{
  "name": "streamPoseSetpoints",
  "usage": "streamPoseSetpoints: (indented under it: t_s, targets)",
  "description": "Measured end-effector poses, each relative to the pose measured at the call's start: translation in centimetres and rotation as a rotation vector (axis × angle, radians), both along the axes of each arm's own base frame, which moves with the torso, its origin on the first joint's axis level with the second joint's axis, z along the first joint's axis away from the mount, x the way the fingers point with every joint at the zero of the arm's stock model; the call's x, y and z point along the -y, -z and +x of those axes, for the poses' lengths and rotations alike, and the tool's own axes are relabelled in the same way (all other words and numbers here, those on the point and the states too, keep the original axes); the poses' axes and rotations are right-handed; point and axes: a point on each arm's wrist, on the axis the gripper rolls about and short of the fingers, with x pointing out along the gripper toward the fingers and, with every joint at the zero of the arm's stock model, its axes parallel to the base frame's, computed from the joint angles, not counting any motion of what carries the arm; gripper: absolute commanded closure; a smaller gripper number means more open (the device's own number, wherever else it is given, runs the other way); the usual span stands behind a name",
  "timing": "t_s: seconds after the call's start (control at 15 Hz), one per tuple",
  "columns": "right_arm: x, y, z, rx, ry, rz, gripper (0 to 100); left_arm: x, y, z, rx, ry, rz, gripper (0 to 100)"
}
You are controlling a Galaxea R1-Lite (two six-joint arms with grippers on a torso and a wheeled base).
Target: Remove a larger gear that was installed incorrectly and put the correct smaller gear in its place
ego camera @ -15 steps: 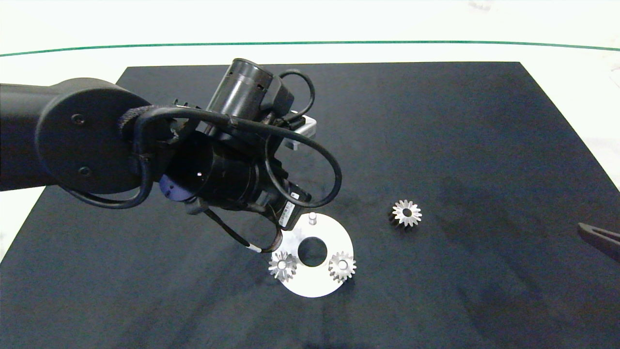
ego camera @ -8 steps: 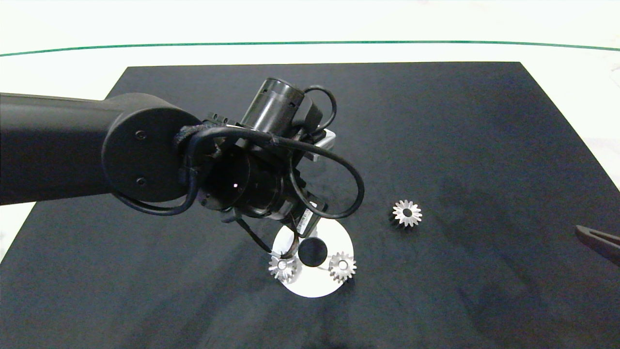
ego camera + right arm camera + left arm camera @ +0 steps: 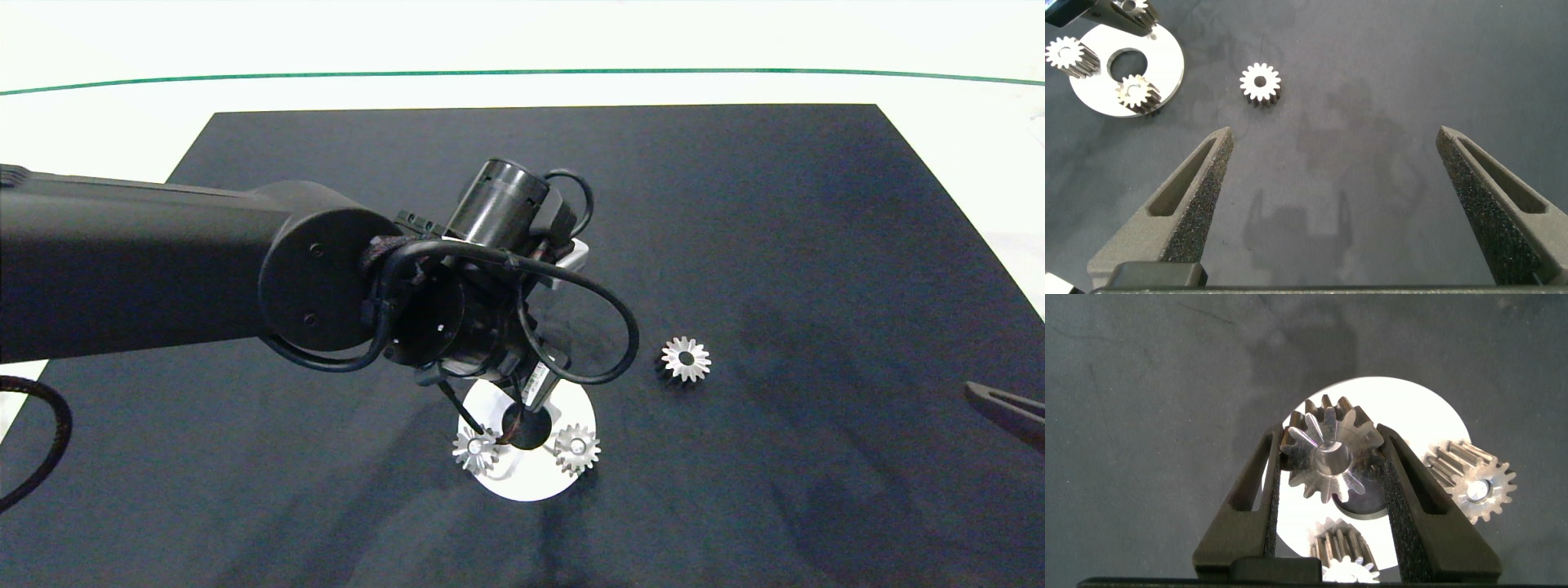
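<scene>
My left gripper (image 3: 1328,441) is shut on the smaller gear (image 3: 1327,453), a silver spur gear held by its teeth over the white round plate (image 3: 1413,416). Whether it touches the plate is hidden. In the head view the left arm (image 3: 457,310) covers this gear and the far part of the plate (image 3: 522,486). Two more small gears (image 3: 476,447) (image 3: 576,447) stand on the plate. The larger gear (image 3: 686,359) lies flat on the black mat to the plate's right, also seen as the larger gear (image 3: 1260,82). My right gripper (image 3: 1347,196) hovers open at the right edge.
The black mat (image 3: 816,204) covers most of the pale table. A green line (image 3: 522,72) runs along the table's far side. The plate has a large round centre hole (image 3: 529,431). A black cable (image 3: 49,441) loops at the left edge.
The left arm has moved right and toward the plate, now covering the plate's far part and the bare peg seen earlier. The larger gear and the right gripper have stayed put.
</scene>
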Motion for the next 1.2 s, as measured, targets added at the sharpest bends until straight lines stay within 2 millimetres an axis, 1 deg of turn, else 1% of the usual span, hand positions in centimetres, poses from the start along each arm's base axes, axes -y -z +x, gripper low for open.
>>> streamPoseSetpoints:
  t_s: [0.6,1.2]
  targets:
    - [0.0,0.04,0.0,-0.001,-0.001,-0.003,0,0.98,0.39,0.36,-0.001,0.007,-0.002,66]
    - [-0.01,0.12,0.01,-0.003,-0.001,-0.005,0,0.31,0.25,0.24,-0.011,-0.012,-0.009,66]
